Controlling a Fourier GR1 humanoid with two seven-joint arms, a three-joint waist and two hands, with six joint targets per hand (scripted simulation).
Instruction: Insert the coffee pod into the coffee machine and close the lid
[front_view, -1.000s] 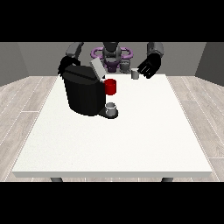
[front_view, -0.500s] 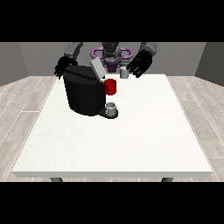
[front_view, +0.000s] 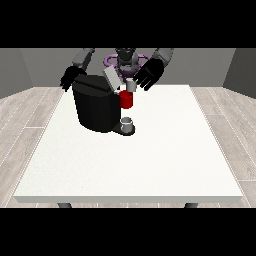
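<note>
- Coffee machine (front_view: 95, 107): one, black, upper left of centre in the frame, standing on the white worktop (front_view: 150, 160). Its grey lid (front_view: 111, 78) is tilted up, open, at the machine's top right corner.
- Red part (front_view: 127, 100) on the machine's right face, just below the lid. Whether anything sits in the pod slot cannot be told from this angle.
- Small grey cup (front_view: 127, 122): one, on the machine's low tray at its right foot, directly under the red part. Contents not visible.
- Coffee pod (front_view: 131, 85): one, small and grey, just above the red part and just right of the raised lid, at the fingers of the hand at the view's right (front_view: 149, 75).
- That hand is above and right of the pod, fingers spread downward toward it; whether they actually pinch the pod cannot be told.
- Hand at the view's left (front_view: 70, 78): behind the machine's upper left corner, partly hidden by it; fingers open, hanging down.
- Edges and room: the machine is toward the worktop's far left part, well clear of the left edge. The near half and the whole right side of the worktop are open white surface. Near edge runs across the lower frame, with two leg tops showing beneath it.
- Count: two hands, one machine, one pod, one cup.
</note>
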